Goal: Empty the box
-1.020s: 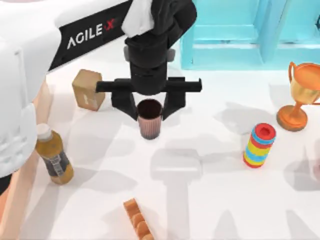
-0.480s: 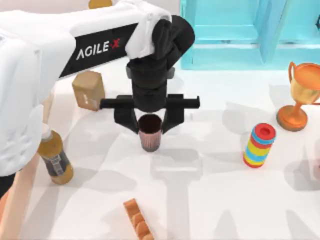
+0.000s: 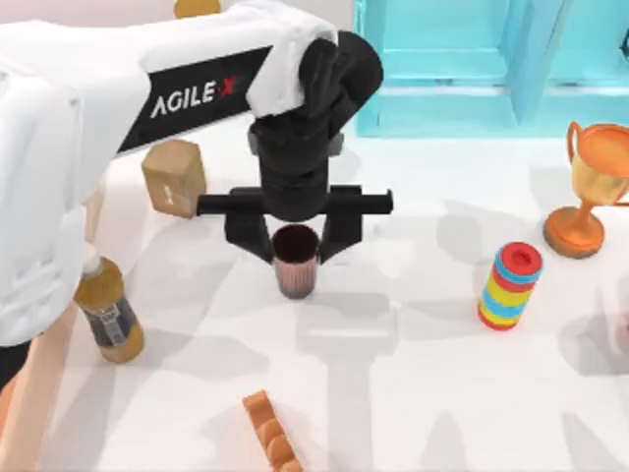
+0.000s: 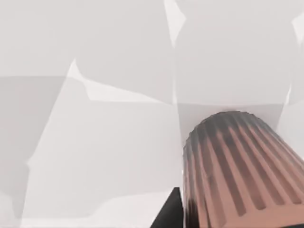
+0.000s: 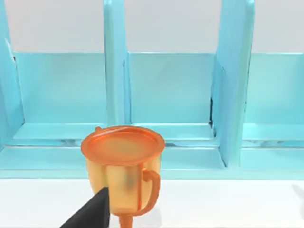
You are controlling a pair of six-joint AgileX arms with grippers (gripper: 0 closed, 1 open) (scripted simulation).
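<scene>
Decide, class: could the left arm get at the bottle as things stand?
Probably not yet: the left gripper is shut on the ribbed cup. The bottle itself stands unobstructed near the table's left edge.

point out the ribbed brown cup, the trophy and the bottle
ribbed brown cup (image 3: 296, 260), top view, on its ribbed side
trophy (image 5: 123, 145), right wrist view, on its orange rim
bottle (image 3: 106, 307), top view, on its label

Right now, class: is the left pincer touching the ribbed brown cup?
Touching. In the top view the left pincer has its two black fingers pressed against both sides of the ribbed brown cup, with no gap showing between them.
</scene>
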